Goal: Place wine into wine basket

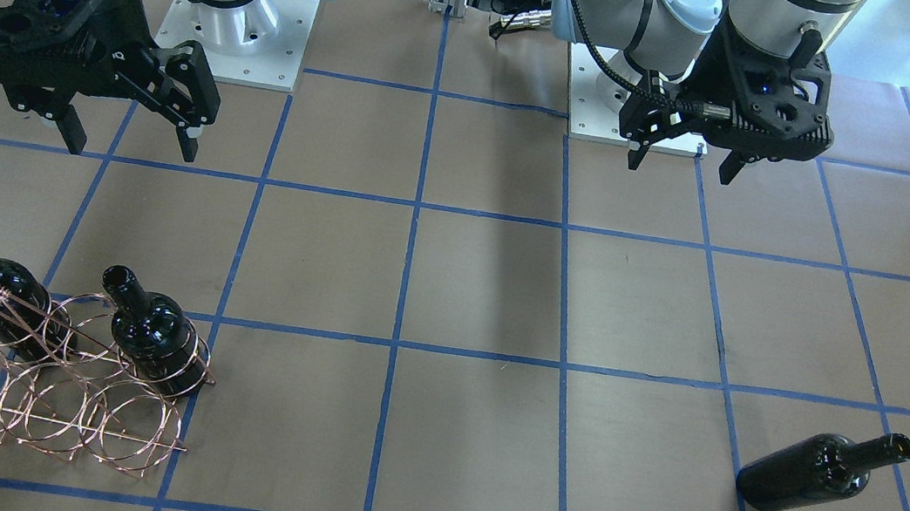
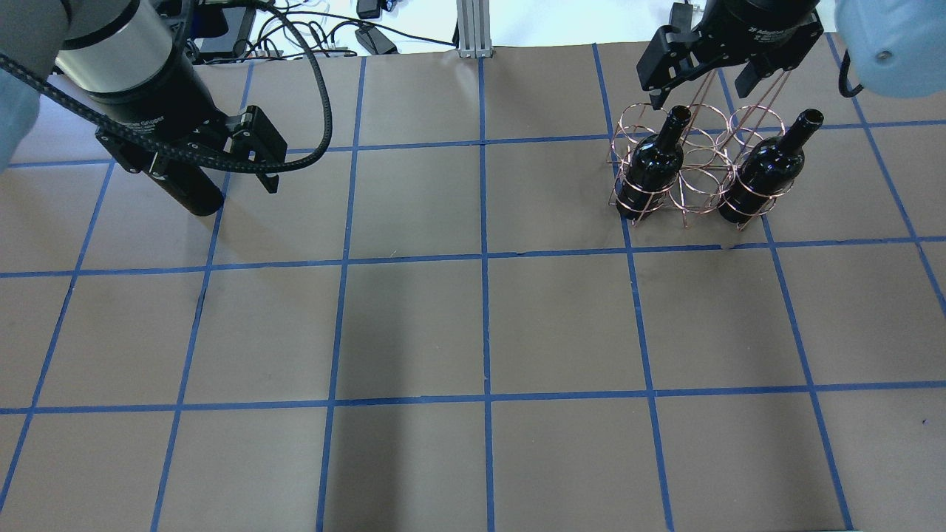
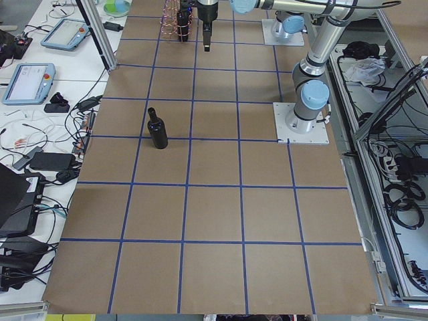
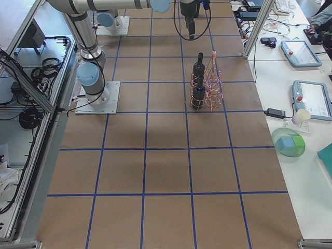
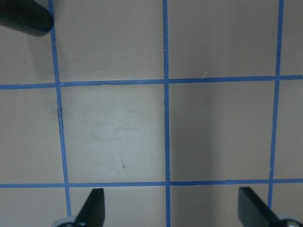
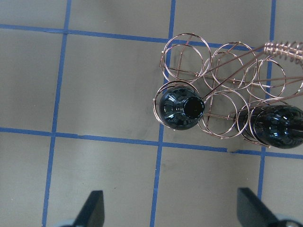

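A glossy black wine bottle (image 1: 822,474) stands upright and alone on the brown table, on my left side; it also shows in the exterior left view (image 3: 158,130) and at the top-left corner of the left wrist view (image 5: 23,16). My left gripper (image 1: 681,169) is open and empty, high above the table, well short of that bottle. The copper wire wine basket (image 1: 57,405) holds two black bottles (image 6: 182,106) (image 6: 277,125) in its outer rings, necks up; the middle ring is bare. My right gripper (image 1: 132,147) is open and empty above the basket (image 6: 186,34).
Blue tape lines grid the brown table (image 2: 480,325). The two arm bases (image 1: 242,34) (image 1: 617,92) stand at the robot's edge. Tablets and cables lie on side benches (image 3: 40,73) beyond the table's far edge.
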You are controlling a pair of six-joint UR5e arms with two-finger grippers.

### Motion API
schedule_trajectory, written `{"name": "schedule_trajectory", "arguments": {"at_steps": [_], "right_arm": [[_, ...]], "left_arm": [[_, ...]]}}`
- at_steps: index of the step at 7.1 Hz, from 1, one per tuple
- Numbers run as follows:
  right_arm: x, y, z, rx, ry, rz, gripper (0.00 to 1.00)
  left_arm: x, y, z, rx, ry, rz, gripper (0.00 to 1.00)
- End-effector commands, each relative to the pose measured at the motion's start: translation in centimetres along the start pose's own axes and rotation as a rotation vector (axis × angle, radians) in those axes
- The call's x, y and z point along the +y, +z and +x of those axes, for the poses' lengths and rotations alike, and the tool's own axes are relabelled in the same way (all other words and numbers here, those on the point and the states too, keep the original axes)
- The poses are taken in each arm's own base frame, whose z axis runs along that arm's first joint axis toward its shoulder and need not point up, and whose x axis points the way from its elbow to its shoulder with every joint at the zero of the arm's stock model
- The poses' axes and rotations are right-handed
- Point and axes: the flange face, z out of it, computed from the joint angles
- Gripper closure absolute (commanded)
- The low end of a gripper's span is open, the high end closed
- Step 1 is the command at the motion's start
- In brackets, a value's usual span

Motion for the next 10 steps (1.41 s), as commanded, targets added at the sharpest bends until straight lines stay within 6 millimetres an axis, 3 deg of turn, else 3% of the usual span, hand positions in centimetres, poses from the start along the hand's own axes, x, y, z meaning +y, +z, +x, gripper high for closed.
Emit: {"name": "schedule_trajectory", "arguments": {"at_steps": [1,3,4,7,9,10], "right_arm": [[0.0,-0.1,0.0,0.000,0.000,0.002,0.00],[0.0,0.0,-0.1,-0.002,-0.002,0.000,0.00],[0.0,-0.1,-0.2,-0.008,0.001,0.004,0.00],[0.0,0.0,0.0,-0.003,0.000,0.001,0.00],[0.0,0.0,-0.1,-0.005,0.000,0.002,0.00],[0.0,0.0,0.0,-0.004,0.005,-0.004,0.00]], "left_arm": [[0.1,0.1,0.0,-0.002,0.000,-0.007,0.00],[-0.1,0.1,-0.8,-0.002,-0.006,-0.009,0.00],[-0.7,0.6,-2.1,-0.001,0.047,-0.017,0.00],[-2.4,0.9,-11.8,0.003,-0.053,-0.012,0.00],[-4.6,1.2,-14.7,-0.020,-0.089,0.071,0.00],[-6.0,2.7,-15.7,-0.011,-0.101,0.044,0.00]]}}
